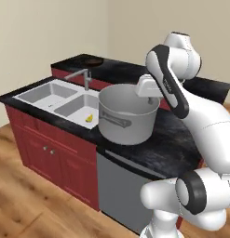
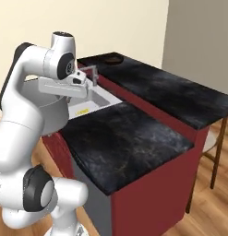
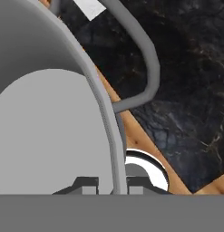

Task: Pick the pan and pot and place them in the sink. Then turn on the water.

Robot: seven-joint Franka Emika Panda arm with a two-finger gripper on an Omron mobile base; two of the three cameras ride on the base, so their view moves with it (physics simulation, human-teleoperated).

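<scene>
1. You are holding the large grey metal cylindrical stockpot [image 1: 127, 114] with the pincer [image 3: 112, 185], whose fingers are pinched on the pot's rim wall: in the hand view one tip sits inside the wall and the other outside, just beside a loop handle.
2. The pot appears lifted clear of the black stone desk [image 1: 177, 144], hanging over the floor in front of the desk just right of the white rectangular double-basin sink [image 1: 65, 100]. Its left side is already overlapping the near basin's right edge in the left base view, though it is not truly over the basin.
3. The round shallow dark-brown skillet [image 1: 93, 61] is sitting on the raised back ledge of the desk, behind the grey faucet [image 1: 84, 76] and well apart from the pot. So the pan step looks not yet done.
4. A small yellow object [image 1: 90, 118] is lying in the near basin, close to its front right corner.
5. The step in hand reads as carrying the pot to the sink. Next, you are likely needing to swing it further left and in over the desk until it is centred over a basin, lower it, and only then release.
6. Watch the faucet post and the basin rim: the pot is wide and may catch either.
</scene>
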